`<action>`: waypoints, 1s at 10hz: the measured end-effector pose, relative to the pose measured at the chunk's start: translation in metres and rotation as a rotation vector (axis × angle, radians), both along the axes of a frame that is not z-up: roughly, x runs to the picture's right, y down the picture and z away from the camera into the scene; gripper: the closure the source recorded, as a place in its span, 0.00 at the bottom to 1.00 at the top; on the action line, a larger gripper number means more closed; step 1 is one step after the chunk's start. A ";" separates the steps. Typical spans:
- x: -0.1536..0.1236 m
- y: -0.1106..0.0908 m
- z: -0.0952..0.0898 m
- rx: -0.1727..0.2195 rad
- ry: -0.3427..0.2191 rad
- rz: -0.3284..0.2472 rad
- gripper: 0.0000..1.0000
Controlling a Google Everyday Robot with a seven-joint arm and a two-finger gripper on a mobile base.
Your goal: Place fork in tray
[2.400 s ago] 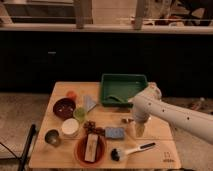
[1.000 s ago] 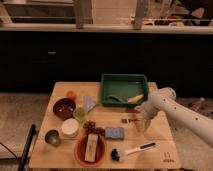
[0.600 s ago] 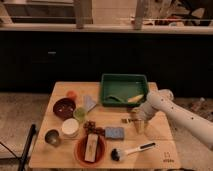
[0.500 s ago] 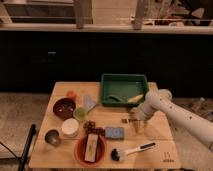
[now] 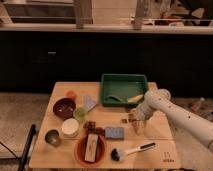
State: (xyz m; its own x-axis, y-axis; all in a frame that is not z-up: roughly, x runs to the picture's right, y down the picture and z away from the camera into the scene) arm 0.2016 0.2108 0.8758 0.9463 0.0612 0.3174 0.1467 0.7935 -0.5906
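The fork [image 5: 125,120] is a small dark brownish piece lying on the wooden table, just below the tray's front wall and above the blue sponge [image 5: 114,132]. The tray [image 5: 123,76] is a deep dark-green bin at the back middle of the table, with a yellowish item [image 5: 135,98] inside on the right. My gripper [image 5: 136,123] points down at the table, close to the right of the fork. My white arm [image 5: 170,111] comes in from the right, past the tray's front right corner.
A white-handled brush [image 5: 133,149] lies at the front right. An orange plate [image 5: 90,149] holding a bar sits at the front. A white cup [image 5: 70,127], green cup [image 5: 80,114], dark-red bowl [image 5: 64,107], metal cup [image 5: 52,137] and grey cloth [image 5: 90,102] fill the left half.
My gripper came down to the table and sits closer to the fork. The fork and the other things have not moved.
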 end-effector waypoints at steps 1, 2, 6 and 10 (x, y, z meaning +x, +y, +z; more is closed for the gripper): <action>0.000 -0.003 -0.002 0.002 -0.001 -0.001 0.82; 0.001 -0.003 -0.002 0.005 0.000 -0.003 0.92; 0.010 0.003 -0.014 0.014 0.008 -0.009 1.00; 0.015 -0.001 -0.045 0.084 0.011 -0.001 1.00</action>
State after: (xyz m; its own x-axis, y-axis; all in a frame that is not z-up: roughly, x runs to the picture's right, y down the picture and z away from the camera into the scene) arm 0.2169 0.2099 0.8312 0.9497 0.0336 0.3112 0.1417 0.8403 -0.5233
